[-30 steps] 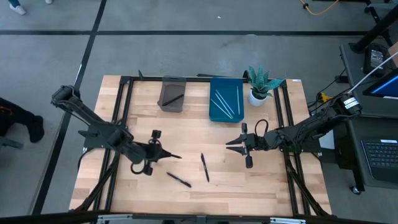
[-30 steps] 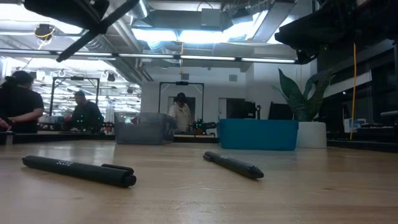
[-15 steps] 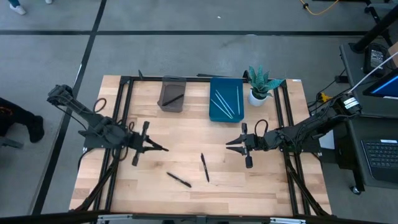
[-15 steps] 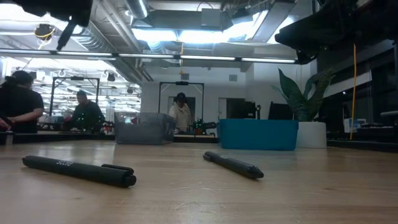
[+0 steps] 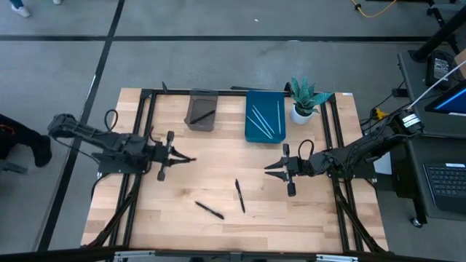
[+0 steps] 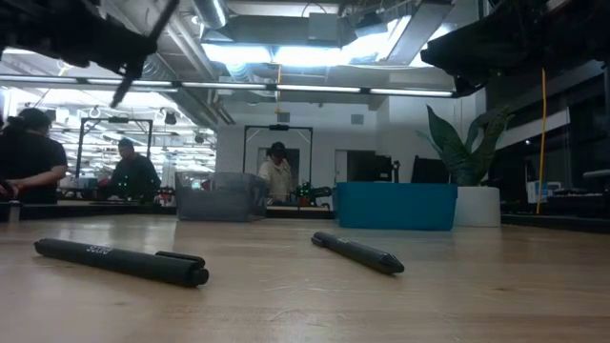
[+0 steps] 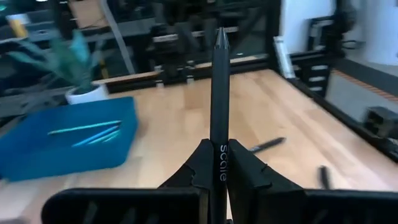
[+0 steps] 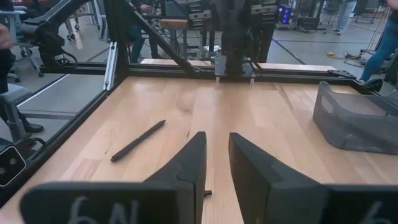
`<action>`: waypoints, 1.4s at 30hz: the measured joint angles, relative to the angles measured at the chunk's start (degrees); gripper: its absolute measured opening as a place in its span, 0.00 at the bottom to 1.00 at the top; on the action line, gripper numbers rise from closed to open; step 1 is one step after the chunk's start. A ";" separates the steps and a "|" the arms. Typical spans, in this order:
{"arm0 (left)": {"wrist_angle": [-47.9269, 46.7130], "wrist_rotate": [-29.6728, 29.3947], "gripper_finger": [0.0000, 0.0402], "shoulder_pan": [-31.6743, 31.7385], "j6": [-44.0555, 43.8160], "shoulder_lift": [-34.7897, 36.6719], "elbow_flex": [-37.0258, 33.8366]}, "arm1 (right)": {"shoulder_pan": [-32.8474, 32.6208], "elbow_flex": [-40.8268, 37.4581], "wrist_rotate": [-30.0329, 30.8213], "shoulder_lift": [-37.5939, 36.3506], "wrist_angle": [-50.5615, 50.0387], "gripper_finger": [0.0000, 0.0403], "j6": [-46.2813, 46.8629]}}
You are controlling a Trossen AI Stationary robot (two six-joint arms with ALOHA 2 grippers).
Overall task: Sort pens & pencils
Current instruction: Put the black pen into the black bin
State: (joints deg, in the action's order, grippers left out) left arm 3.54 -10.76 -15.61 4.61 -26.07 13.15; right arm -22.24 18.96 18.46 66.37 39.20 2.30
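**Wooden table with pens partly sorted**

Wooden table (image 5: 218,182) carries a grey bin (image 5: 201,110) holding one black pen and a blue bin (image 5: 264,116) holding pale sticks. Left gripper (image 5: 191,159), raised over the table's left side, pinches a black pen (image 7: 219,99). Right gripper (image 5: 268,167) hovers with fingers slightly parted, empty. Two black pens (image 5: 239,196) lie loose between them.

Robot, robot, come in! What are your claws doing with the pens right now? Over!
Left claw shut on a slim black pen, raised above the wooden table. Right claw open, empty, hovering. Two black pens left on the table. Nothing in the way.
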 joint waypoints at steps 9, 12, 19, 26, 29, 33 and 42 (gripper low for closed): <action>0.48 -4.35 0.04 11.76 -2.84 -1.44 -0.07 | 0.00 0.00 4.39 0.00 0.02 0.18 -1.31; 1.69 -5.03 0.04 14.90 -2.87 -2.08 -0.07 | 0.00 0.00 4.52 0.00 0.02 0.18 -2.24; 4.59 -8.51 0.04 21.93 -3.15 -6.14 -0.08 | 0.00 0.00 9.87 0.00 0.02 0.18 -3.24; 14.41 -9.79 0.04 25.46 -2.08 -14.55 -0.07 | 0.03 0.00 10.51 0.00 0.23 0.18 -6.15; 17.66 -9.79 0.04 26.74 -1.21 -17.98 -0.07 | 0.49 0.00 10.51 0.00 0.32 0.18 -7.03; 21.00 -9.76 0.04 28.94 -1.20 -22.28 -0.07 | 1.81 0.00 10.49 0.00 0.31 0.18 -7.41; 28.05 -8.65 0.04 34.90 -0.93 -27.22 -0.07 | 5.61 0.00 10.49 -0.02 -0.12 0.18 -8.61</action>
State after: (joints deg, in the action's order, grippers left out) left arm 31.59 -19.42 19.29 3.68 -53.29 13.08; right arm -16.63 18.96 28.95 66.35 39.08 -6.31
